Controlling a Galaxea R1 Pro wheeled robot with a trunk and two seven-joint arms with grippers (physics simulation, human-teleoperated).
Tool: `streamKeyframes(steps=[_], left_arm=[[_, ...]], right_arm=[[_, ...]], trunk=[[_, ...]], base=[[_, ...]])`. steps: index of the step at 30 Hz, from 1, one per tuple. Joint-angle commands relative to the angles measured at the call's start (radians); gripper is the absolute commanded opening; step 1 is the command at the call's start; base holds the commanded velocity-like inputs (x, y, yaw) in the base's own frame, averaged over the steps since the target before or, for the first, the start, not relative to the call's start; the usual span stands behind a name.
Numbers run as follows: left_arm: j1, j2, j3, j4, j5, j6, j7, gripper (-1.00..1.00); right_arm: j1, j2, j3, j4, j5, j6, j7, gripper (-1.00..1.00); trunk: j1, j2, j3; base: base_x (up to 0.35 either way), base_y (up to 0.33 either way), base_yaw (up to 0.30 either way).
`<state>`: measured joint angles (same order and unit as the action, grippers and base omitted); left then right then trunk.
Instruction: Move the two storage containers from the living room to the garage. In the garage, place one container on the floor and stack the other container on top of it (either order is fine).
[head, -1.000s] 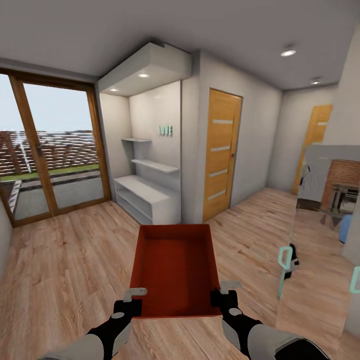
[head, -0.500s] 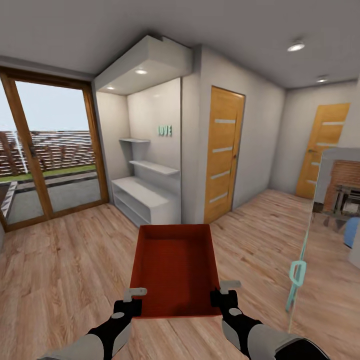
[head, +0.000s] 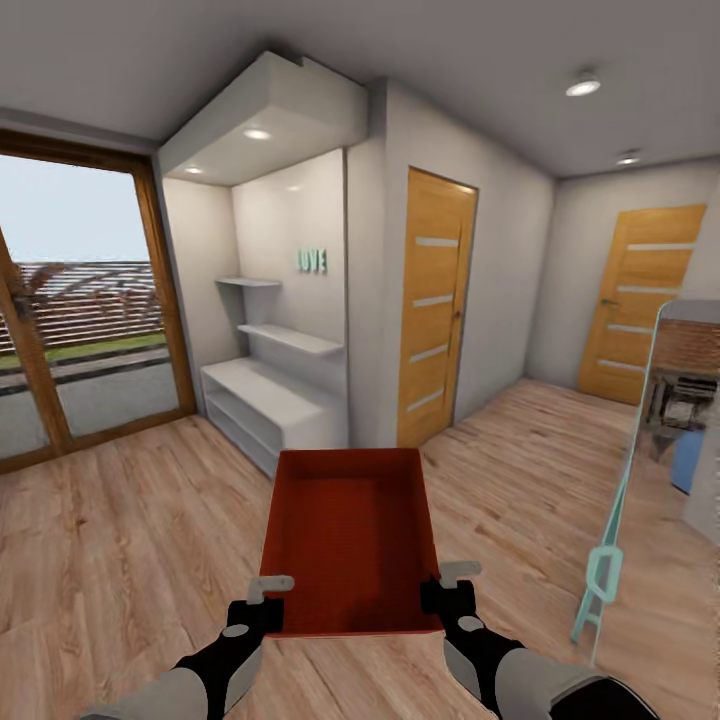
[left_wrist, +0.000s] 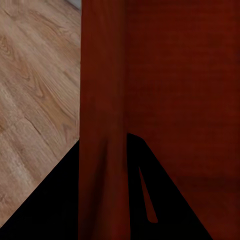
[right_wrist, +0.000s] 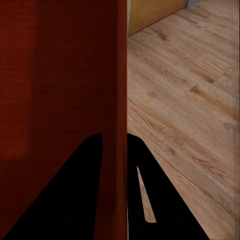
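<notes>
Head view | square orange-red container (head: 350, 535) | left gripper (head: 268, 600), right gripper (head: 447, 590) clamp thin walls | wood-plank floor (head: 120, 540)

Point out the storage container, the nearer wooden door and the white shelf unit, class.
storage container (head: 350, 530), head view, on its inner floor.
nearer wooden door (head: 435, 300), head view, on its middle panel.
white shelf unit (head: 275, 405), head view, on its top surface.

View swung rightward, glass doors (head: 70, 320) sliding left, far wooden door (head: 640, 300) fully revealed

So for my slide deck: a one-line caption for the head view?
Both grippers, left and right, carry an orange-red storage container across the wood plank floor toward wooden doors.
</notes>
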<state>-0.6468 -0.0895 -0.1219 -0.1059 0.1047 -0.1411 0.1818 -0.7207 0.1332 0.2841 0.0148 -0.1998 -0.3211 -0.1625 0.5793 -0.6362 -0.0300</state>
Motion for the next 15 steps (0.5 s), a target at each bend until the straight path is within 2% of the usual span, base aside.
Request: streamKeyframes(steps=[1,15], left_arm=[[0.000,0.000,0.001,0.000,0.007,-0.002,0.007,-1.00],[0.000,0.000,0.001,0.000,0.007,0.000,0.006,-1.00]], right_arm=[[-0.001,0.007,-0.059,-0.001,0.012,0.000,0.000,-1.00],[-0.002,0.008,-0.059,-0.001,0.012,0.000,0.000,-1.00]], trunk=[[0.001,-0.002,-0.002],[0.001,-0.002,-0.002]], base=[[0.321,0.000,-0.271],[0.321,0.021,-0.278]])
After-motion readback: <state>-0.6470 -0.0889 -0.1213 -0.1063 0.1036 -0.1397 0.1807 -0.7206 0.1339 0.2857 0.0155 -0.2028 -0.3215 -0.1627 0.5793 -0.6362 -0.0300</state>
